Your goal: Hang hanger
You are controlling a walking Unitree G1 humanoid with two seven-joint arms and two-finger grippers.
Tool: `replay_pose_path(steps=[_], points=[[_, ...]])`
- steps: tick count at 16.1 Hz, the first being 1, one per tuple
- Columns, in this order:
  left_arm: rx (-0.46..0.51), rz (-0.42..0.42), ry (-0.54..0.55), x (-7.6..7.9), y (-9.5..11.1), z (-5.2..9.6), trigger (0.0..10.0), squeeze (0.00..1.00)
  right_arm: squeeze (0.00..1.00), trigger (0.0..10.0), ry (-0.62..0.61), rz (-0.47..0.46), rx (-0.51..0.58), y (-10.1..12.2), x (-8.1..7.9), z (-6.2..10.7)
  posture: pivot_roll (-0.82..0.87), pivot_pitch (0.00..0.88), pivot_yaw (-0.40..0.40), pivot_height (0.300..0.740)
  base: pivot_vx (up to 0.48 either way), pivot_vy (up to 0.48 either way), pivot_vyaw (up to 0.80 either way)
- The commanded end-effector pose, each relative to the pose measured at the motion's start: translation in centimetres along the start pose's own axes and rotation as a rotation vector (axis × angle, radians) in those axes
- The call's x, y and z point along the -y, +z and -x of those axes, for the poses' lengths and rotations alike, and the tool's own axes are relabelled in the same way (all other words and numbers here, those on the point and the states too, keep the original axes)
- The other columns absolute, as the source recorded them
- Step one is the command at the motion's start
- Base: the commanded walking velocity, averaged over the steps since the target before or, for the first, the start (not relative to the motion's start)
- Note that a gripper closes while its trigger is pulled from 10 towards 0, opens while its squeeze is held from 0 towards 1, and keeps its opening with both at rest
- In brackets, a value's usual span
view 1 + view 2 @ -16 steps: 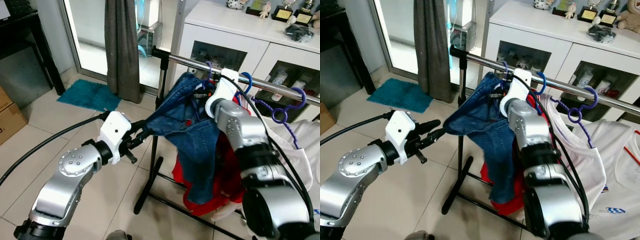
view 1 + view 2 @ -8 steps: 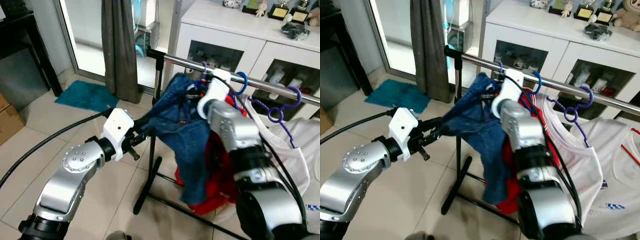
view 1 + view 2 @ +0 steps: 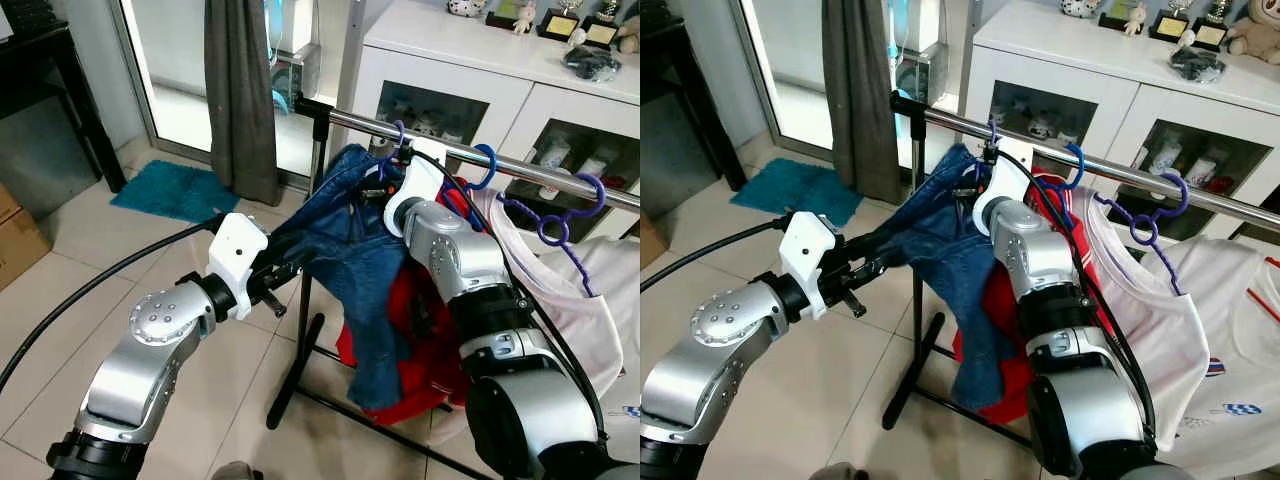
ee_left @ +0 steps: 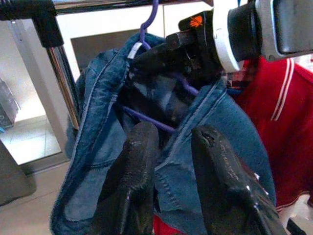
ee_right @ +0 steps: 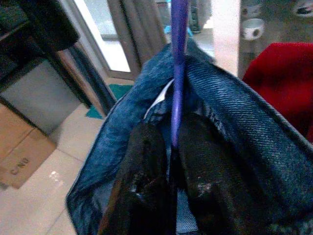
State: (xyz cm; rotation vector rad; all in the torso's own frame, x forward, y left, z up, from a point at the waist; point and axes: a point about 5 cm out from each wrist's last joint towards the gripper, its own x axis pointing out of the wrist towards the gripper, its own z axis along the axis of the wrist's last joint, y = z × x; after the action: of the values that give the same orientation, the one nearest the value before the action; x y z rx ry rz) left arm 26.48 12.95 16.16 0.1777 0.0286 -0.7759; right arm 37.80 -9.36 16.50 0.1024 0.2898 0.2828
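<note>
A purple hanger (image 5: 179,58) carries blue jeans (image 3: 350,260). Its hook (image 3: 398,133) reaches up to the chrome rail (image 3: 540,172) near the rail's left end; I cannot tell whether it rests on the rail. My right gripper (image 5: 171,181) is shut on the hanger's stem just below the hook, its fingers half buried in denim. To the left and lower down, my left gripper (image 3: 292,266) is shut on a fold of the jeans. The left wrist view has denim between its fingers (image 4: 142,161).
On the same rail hang a red shirt (image 3: 425,320), a blue hook (image 3: 487,160) and a white shirt (image 3: 590,300) on another purple hanger (image 3: 560,225). A white cabinet (image 3: 470,70) stands behind. Curtain (image 3: 240,90), teal mat (image 3: 165,190) and cardboard box (image 3: 15,235) lie left; the rack's foot (image 3: 290,390) is below.
The camera has shifted slightly. My right gripper has moved a little to the left with the hanger, and the jeans have swung left, uncovering more of the red shirt. The left gripper keeps its hold.
</note>
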Motion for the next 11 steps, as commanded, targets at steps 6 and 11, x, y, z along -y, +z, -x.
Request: replay_pose_path(steps=[6,11], points=[[0.095,-0.002,0.045,-0.5,1.4,0.9,10.0,0.00,1.00,10.0,0.229,-0.045,0.148,0.5,1.7,3.9,0.07,0.000,-0.047,0.740,0.000,0.000,0.00],[0.080,-0.003,0.087,-0.5,0.8,1.0,10.0,0.00,1.00,10.0,0.474,-0.161,0.241,1.2,2.1,7.5,0.06,0.000,-0.041,0.740,0.000,0.000,0.00]])
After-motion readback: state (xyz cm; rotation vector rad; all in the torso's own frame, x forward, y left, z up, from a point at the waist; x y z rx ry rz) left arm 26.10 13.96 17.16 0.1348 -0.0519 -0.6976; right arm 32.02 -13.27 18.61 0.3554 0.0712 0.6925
